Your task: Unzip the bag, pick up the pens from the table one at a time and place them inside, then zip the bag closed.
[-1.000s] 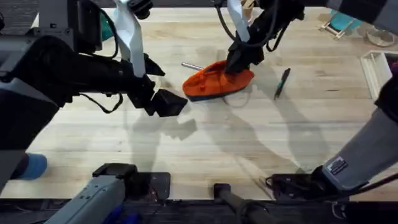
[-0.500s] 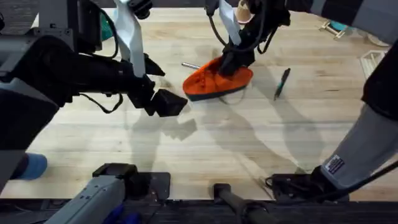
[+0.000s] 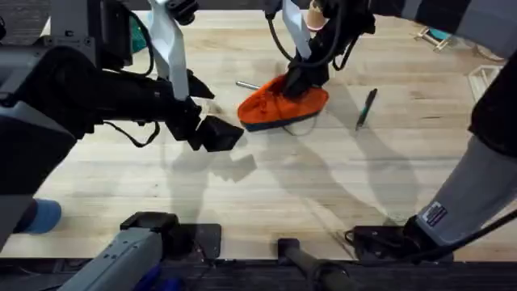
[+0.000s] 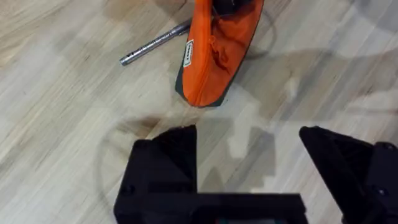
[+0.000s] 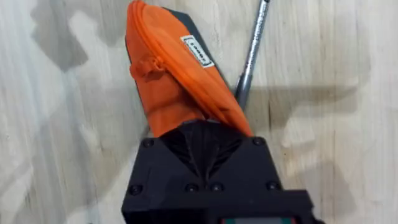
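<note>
The orange bag (image 3: pixel 275 105) with its dark base lies at the far middle of the table (image 3: pixel 323 186), one end raised. My right gripper (image 3: pixel 300 84) comes down from above and is shut on the fabric of that end (image 5: pixel 186 112). Its fingertips (image 5: pixel 204 138) meet in the orange cloth. The silver pen (image 3: pixel 248 85) lies just behind the bag, partly hidden by it (image 5: pixel 251 56). To the right of the bag rests the dark pen (image 3: pixel 366 107). My left gripper (image 3: pixel 220 133) hovers open left of and nearer than the bag (image 4: pixel 217 50), holding nothing.
A white tray (image 3: pixel 489 90) stands at the right edge and a small stand (image 3: pixel 440 32) at the far right corner. A blue object (image 3: pixel 40 215) sits at the near left. The near middle of the table is bare wood.
My right gripper has shifted slightly left with the bag's end in it, bunching the pouch and tilting it up. The left arm and both pens have stayed put.
</note>
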`<action>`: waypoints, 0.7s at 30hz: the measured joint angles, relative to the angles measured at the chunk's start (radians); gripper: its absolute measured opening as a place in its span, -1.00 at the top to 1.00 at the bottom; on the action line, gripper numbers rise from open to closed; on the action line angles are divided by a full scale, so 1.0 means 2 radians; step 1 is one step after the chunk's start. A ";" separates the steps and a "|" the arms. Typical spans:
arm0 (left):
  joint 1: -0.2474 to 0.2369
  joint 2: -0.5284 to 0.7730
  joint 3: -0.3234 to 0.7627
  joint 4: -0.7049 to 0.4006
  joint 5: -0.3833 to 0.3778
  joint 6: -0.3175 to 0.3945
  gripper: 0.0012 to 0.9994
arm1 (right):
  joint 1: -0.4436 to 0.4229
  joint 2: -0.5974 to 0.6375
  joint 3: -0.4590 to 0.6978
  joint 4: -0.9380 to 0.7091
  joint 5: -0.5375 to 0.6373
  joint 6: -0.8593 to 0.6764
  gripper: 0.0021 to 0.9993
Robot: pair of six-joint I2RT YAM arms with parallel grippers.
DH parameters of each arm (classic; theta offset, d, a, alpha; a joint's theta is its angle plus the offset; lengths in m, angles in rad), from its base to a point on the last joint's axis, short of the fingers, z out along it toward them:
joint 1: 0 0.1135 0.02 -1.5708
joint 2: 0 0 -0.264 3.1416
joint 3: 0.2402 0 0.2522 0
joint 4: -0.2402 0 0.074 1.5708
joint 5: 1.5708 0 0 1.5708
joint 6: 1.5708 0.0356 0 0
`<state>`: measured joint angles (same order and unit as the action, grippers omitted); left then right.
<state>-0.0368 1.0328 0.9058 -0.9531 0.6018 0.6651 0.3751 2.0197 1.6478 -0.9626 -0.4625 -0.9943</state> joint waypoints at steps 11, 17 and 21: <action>0.000 0.000 0.000 0.000 0.000 0.000 -0.99 | 0.002 0.000 0.000 0.004 0.000 0.015 0.80; 0.000 0.000 0.000 0.000 0.000 0.000 -0.99 | 0.006 0.000 0.000 -0.007 -0.001 0.018 -0.48; 0.000 0.000 0.000 0.000 0.000 0.000 -0.99 | 0.008 0.000 0.000 -0.009 -0.001 0.017 -0.99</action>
<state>-0.0368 1.0328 0.9058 -0.9531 0.6018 0.6651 0.3916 2.0201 1.6474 -0.9806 -0.4641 -0.9609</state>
